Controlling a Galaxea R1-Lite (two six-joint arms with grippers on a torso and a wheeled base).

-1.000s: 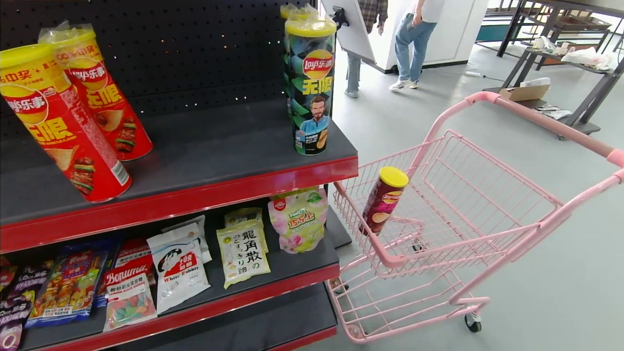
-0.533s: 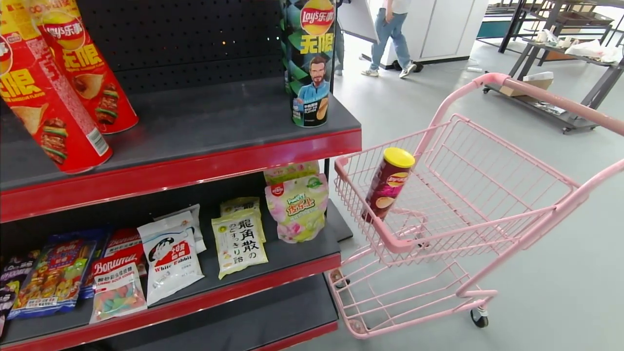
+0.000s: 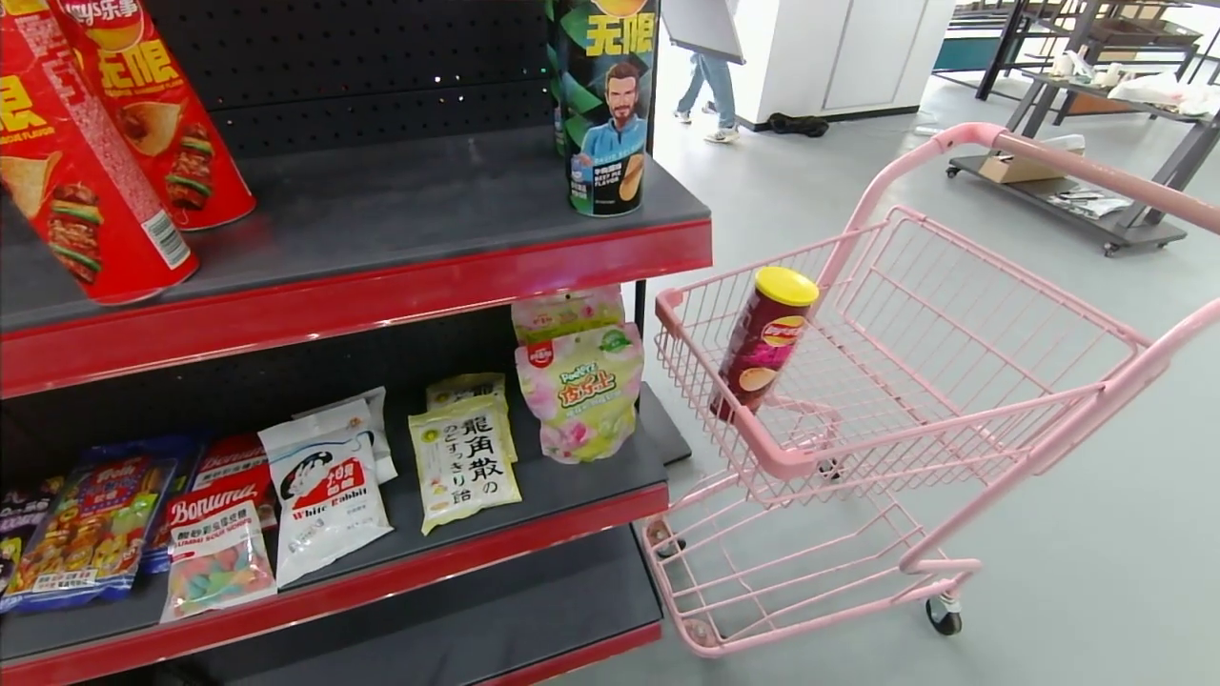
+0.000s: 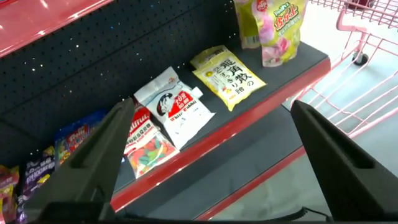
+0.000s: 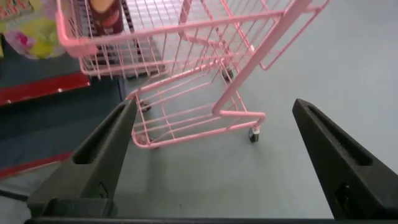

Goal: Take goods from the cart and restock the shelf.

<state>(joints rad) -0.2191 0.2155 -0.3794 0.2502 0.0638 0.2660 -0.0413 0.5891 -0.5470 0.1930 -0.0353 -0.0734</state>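
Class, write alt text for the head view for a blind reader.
A pink shopping cart stands beside a red-edged shelf, carrying one maroon chip can with a yellow lid, leaning in its corner nearest the shelf. Red chip cans and a green can stand on the upper shelf; snack bags lie below.

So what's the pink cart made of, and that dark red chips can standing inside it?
Pink cart: looks like metal wire and tubing with a smooth pink coating; the thin grid bars and slight sheen suggest it. Chips can: probably cardboard with a glossy printed wrap, judging by the shine. Its yellow lid looks like plastic, though I can't be sure.
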